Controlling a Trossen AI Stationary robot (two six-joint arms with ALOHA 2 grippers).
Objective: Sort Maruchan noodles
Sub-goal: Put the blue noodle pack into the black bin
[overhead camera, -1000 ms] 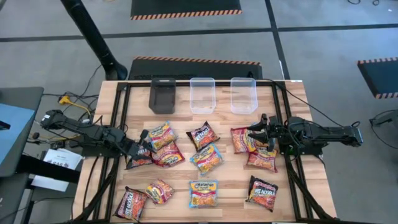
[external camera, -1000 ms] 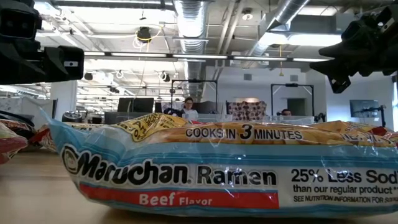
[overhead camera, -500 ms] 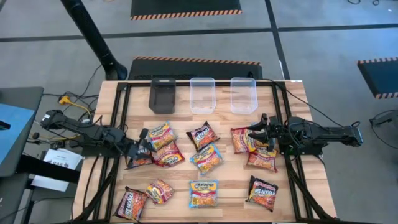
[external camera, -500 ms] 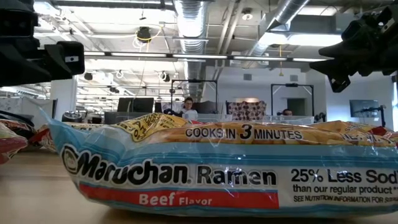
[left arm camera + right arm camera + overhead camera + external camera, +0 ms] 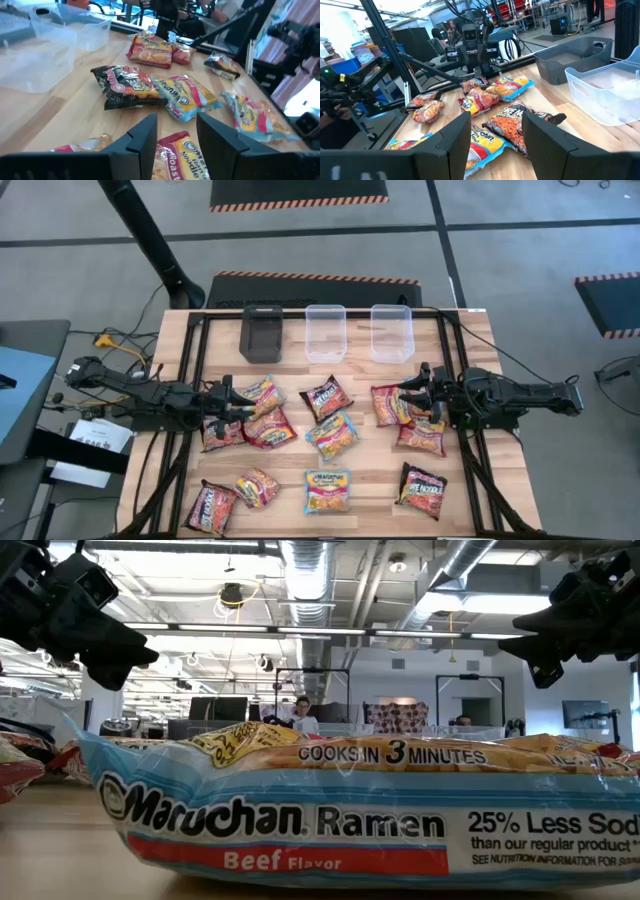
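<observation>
I am holding my left pincer (image 5: 232, 398) above the bench (image 5: 470, 340), over the left cluster of Maruchan noodles (image 5: 330, 435); its fingers (image 5: 145, 137) are standing apart with nothing between them, a red-and-yellow packet (image 5: 182, 160) lying just below. My right pincer (image 5: 415, 393) is hovering over the right-hand group of packets, fingers (image 5: 455, 140) about half open and gripping nothing. The packets are lying scattered flat across the bench's middle and near side. Along the far edge a black bin (image 5: 262, 333) and two clear bins (image 5: 325, 332) are sitting side by side.
</observation>
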